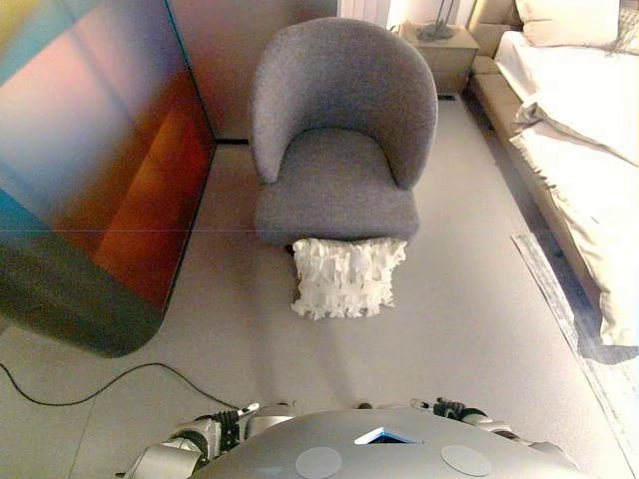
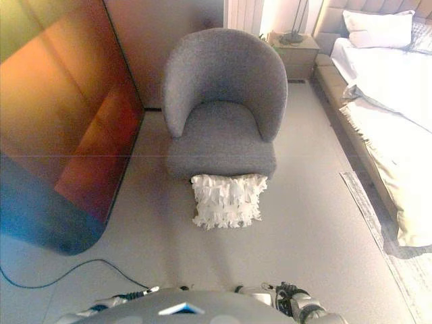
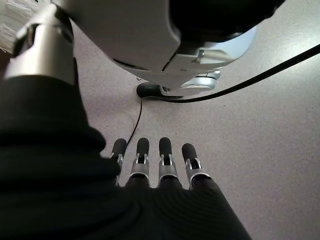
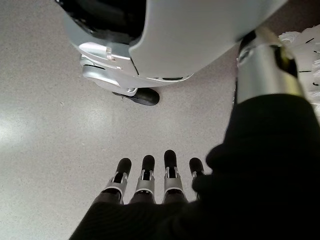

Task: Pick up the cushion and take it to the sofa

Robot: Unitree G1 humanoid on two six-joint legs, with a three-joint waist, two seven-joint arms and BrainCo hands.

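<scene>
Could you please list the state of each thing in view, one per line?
Cushion: on the floor, leaning against the front of the armchair, not held.
Armchair: upright, seat empty.
Left hand: open, fingers straight, hanging above the floor, holding nothing.
Right hand: open, fingers straight, hanging above the floor, holding nothing.
Bed: covered in a white sheet, a pillow at its head.
Nightstand: lamp base standing on top.

We see the bed (image 2: 391, 101) cut off at the right edge, and the cushion's (image 2: 226, 199) far edge visible against the armchair's front.
</scene>
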